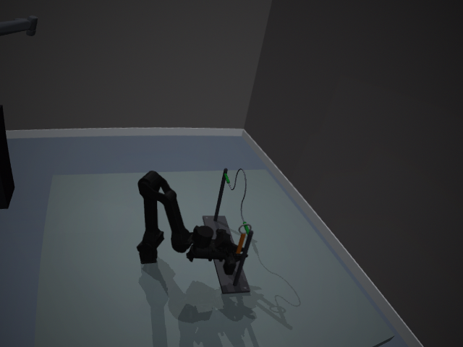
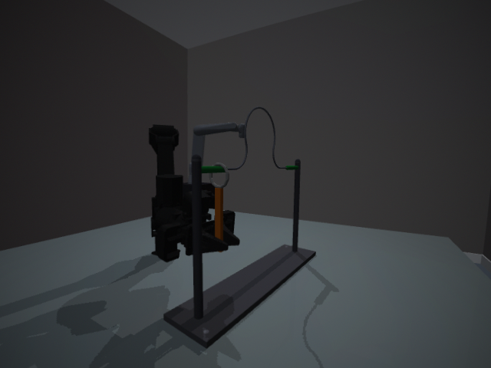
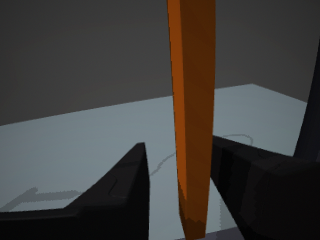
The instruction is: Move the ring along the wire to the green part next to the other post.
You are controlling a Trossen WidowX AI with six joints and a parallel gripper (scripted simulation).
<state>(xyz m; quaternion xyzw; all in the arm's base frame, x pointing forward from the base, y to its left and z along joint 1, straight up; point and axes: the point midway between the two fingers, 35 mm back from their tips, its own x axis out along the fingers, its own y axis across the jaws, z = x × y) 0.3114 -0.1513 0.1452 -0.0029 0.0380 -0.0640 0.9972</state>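
Note:
The ring [image 1: 239, 228] [image 2: 228, 176] hangs around the green part [image 2: 209, 169] beside the near post [image 1: 244, 254] [image 2: 196, 238] [image 3: 311, 115]. Its orange handle [image 1: 241, 241] [image 2: 219, 209] [image 3: 197, 100] points down. My gripper [image 1: 241, 251] [image 2: 232, 244] [image 3: 172, 146] is open, with its fingers on either side of the handle's lower part. In the wrist view a gap shows at the left finger; the right finger is at or very near the handle's edge. The other green part [image 1: 226, 178] [image 2: 291, 167] is at the far post [image 1: 221, 197] [image 2: 296, 209].
The thin grey wire [image 1: 245, 186] [image 2: 258, 107] rises in a tall curve between the green parts. The posts stand on a dark base plate [image 1: 231, 282] [image 2: 253, 277]. The near post is close beside my gripper. A grey arm-like fixture [image 2: 218, 128] shows behind the wire.

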